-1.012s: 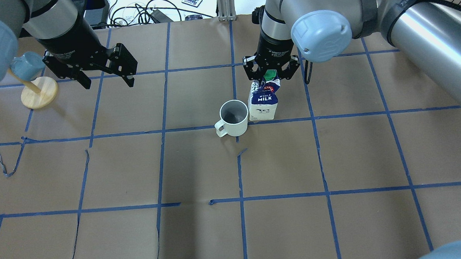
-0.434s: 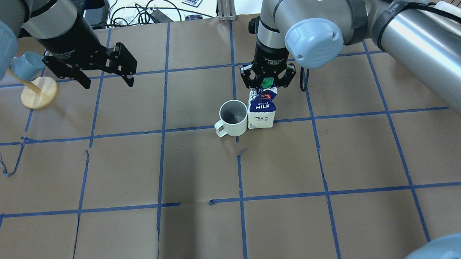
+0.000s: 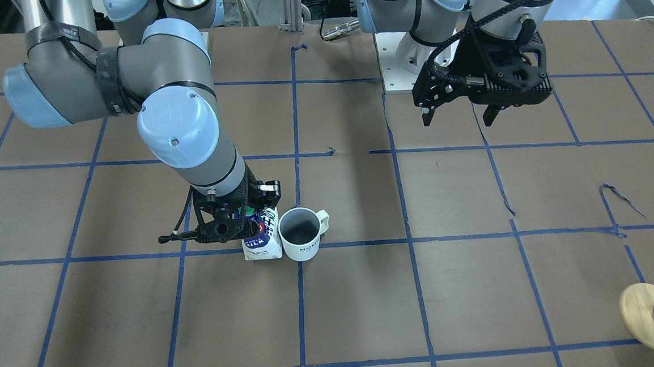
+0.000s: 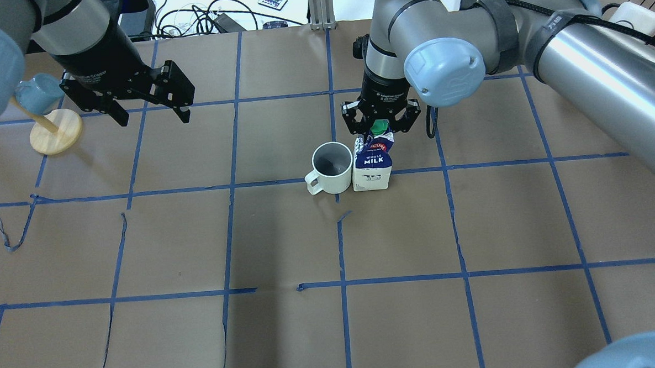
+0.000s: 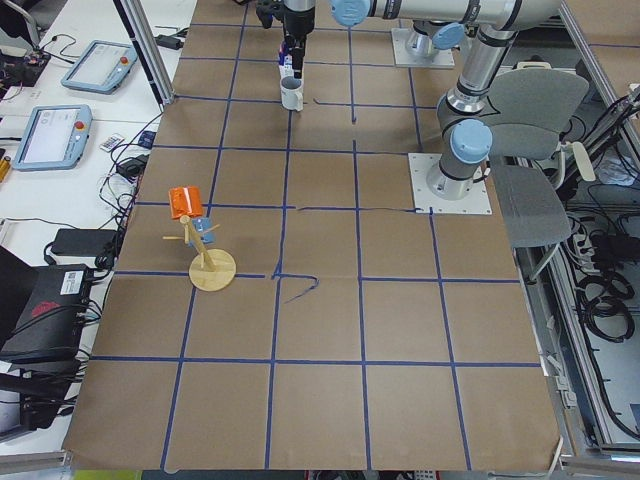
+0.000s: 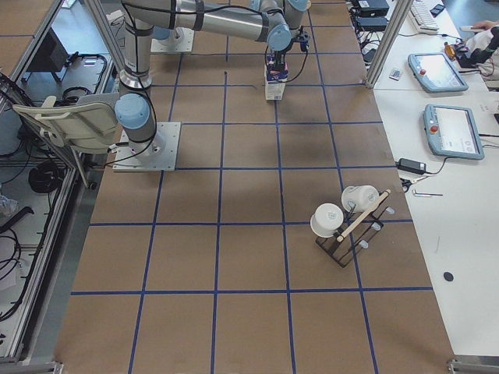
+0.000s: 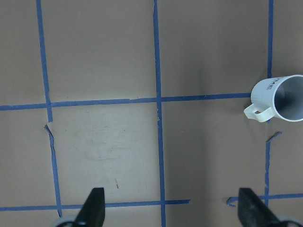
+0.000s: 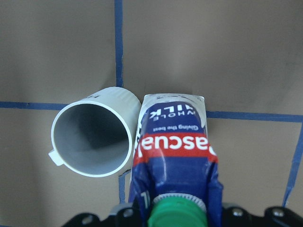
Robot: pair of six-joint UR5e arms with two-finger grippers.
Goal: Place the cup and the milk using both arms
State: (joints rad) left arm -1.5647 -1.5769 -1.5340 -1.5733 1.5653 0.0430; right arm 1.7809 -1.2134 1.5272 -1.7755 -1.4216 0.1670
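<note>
On the table (image 4: 289, 329), around its middle, the cup (image 4: 331, 166) stands upright with its handle toward the near left. Its wall touches the milk (image 4: 372, 168) just to its right. The right gripper (image 4: 381, 126) is clenched on the upright milk's crumpled top from above. At the far left, the left gripper (image 4: 153, 119) hangs spread wide, holding nothing.

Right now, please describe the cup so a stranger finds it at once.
Look near the middle of the brown table, below the right gripper. Beside the blue milk carton it holds stands the cup: white, dark grey inside, handle turned away from the carton.
</note>
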